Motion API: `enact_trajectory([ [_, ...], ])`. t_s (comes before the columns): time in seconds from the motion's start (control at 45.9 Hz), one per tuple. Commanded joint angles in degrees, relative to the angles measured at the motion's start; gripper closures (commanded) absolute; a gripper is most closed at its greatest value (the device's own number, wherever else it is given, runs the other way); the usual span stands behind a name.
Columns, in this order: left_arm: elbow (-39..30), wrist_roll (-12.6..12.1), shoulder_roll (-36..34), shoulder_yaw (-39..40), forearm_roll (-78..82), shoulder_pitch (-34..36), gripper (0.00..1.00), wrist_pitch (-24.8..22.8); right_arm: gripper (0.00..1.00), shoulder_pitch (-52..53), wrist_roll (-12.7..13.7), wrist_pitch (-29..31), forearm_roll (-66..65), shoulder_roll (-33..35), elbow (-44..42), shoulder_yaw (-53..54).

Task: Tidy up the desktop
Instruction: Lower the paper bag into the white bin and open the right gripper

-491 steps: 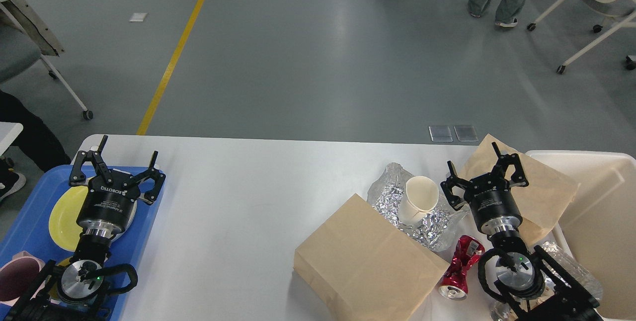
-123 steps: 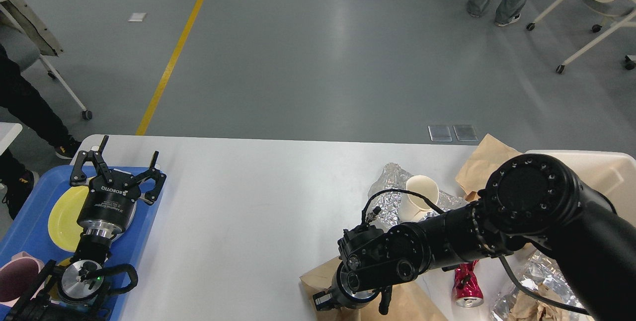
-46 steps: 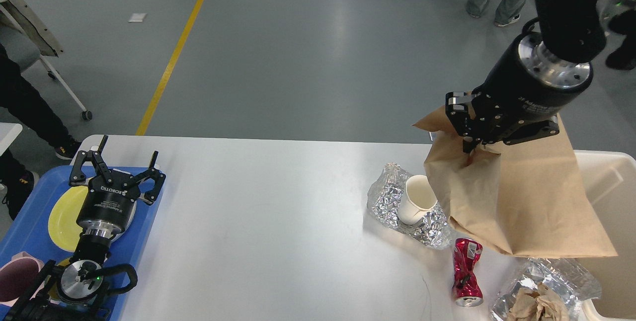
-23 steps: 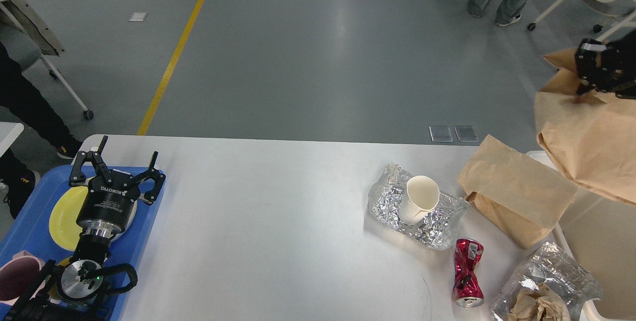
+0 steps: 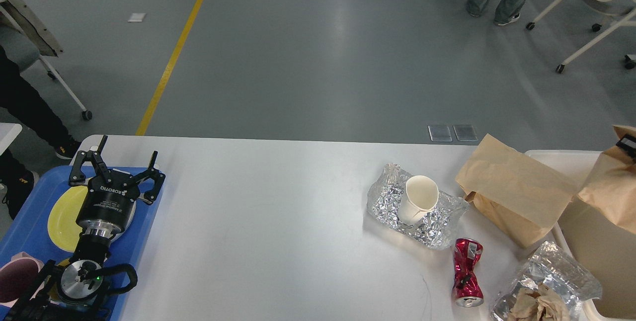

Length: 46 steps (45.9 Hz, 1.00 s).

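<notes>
Since half a second ago the brown paper bag (image 5: 608,192) has dropped from high at the right edge to just over the cream-white plastic bin (image 5: 561,155), mostly cut off by the frame. Only a sliver of the right gripper (image 5: 627,143) shows, black at the bag's top corner; it seems clamped on the paper, but I cannot tell for sure. Ten seconds back that bag lay flat near the front of the large white rectangular desktop (image 5: 278,221); that patch is now bare. Judgement: one piece of rubbish is nearly binned, release is the pending step.

Left gripper (image 5: 117,172) unchanged across all frames, fingers spread apart, empty, hovering over the blue plastic tray (image 5: 30,197) with the yellow plate (image 5: 62,219).

The desktop fills the lower middle of the view, with clutter at its right end:
- second folded brown paper bag (image 5: 514,189), just beside the bin
- white paper cup (image 5: 419,199) lying on crumpled silver foil (image 5: 427,226)
- crushed red drink can (image 5: 465,274)
- foil wad with brown paper (image 5: 544,288) at the bottom right

Task looks early; most rubbish remains.
</notes>
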State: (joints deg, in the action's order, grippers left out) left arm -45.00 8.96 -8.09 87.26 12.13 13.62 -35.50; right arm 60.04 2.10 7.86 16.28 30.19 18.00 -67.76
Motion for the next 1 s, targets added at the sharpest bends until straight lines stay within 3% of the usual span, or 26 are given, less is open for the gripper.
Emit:
enact_trajectory([
  [0.0, 0.00, 0.00, 0.00, -0.07, 0.09, 0.00, 0.04, -0.01, 1.00, -11.07, 0.09, -0.31, 0.07, -3.55, -9.20, 6.32],
  [0.262, 0.00, 0.00, 0.00, 0.01, 0.00, 0.00, 0.04, -0.01, 1.00, -17.58, 0.01, -6.45, 0.60, -6.63, -10.27, 7.64],
  [0.763, 0.00, 0.00, 0.00, 0.02, 0.00, 0.00, 0.04, -0.01, 1.00, -20.40, 0.18, -10.24, 0.60, -8.13, -10.35, 9.49],
  [0.785, 0.00, 0.00, 0.00, 0.02, 0.00, 0.00, 0.04, -0.01, 0.93, -20.57, 0.18, -10.58, 0.60, -8.13, -10.35, 9.40],
  [0.828, 0.00, 0.00, 0.00, 0.02, 0.00, 0.00, 0.04, -0.01, 0.69, -20.66, 0.18, -11.64, 0.68, -8.04, -10.44, 9.57],
  [0.916, 0.00, 0.00, 0.00, -0.07, 0.00, 0.00, 0.04, -0.01, 0.09, -20.58, 0.01, -15.06, 0.68, -8.04, -10.35, 9.75],
  [0.937, 0.00, 0.00, 0.00, -0.07, 0.00, 0.00, 0.04, -0.01, 0.00, -20.58, -0.08, -15.94, 0.60, -8.04, -10.35, 9.66],
  [0.981, 0.00, 0.00, 0.00, 0.02, 0.09, 0.00, 0.04, -0.01, 0.00, -20.66, 0.01, -16.82, 0.60, -7.95, -10.35, 9.66],
])
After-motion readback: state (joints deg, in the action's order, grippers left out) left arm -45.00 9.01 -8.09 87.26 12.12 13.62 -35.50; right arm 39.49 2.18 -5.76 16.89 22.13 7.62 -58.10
